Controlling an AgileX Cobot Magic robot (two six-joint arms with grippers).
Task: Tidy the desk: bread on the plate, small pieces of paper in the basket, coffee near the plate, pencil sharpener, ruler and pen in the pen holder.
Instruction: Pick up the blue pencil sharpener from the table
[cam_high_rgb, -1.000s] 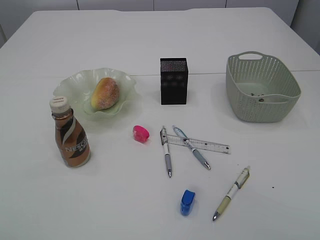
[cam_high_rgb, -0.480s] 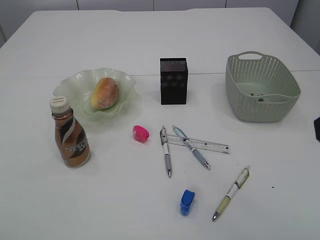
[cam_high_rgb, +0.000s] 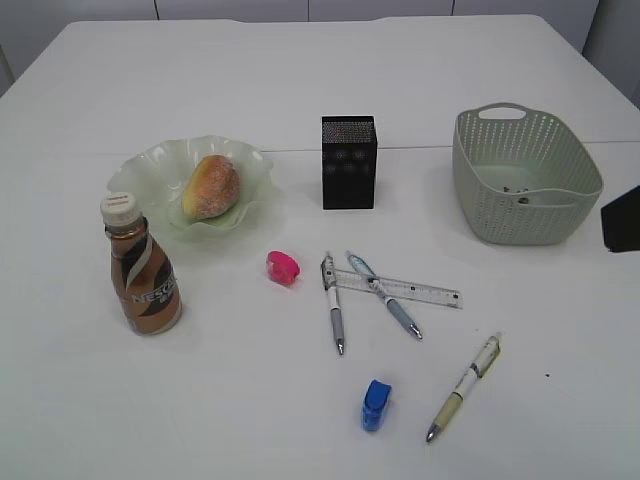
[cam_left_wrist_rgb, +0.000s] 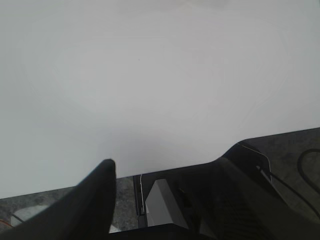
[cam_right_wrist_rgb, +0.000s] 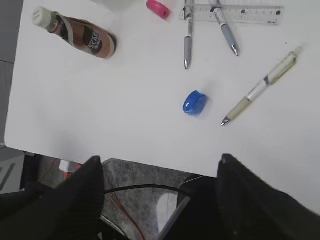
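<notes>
Pens (cam_high_rgb: 462, 388) and blue sharpener (cam_high_rgb: 376, 404) lie loose at six o'clock, untouched, while the right arm (cam_right_wrist_rgb: 159, 165), its jaws spread and empty, has just edged in at three o'clock beside the basket (cam_high_rgb: 480, 218), likely starting the pen-holder (cam_high_rgb: 348, 162) step.

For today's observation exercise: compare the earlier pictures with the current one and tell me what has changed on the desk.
A dark part of the right arm has entered from the right edge, beside the grey-green perforated plastic basket, moving leftward. Nothing was grasped or released. The bread roll on the pale green wavy plate, brown coffee bottle, black pen holder, pens, ruler and sharpeners stayed put.
</notes>
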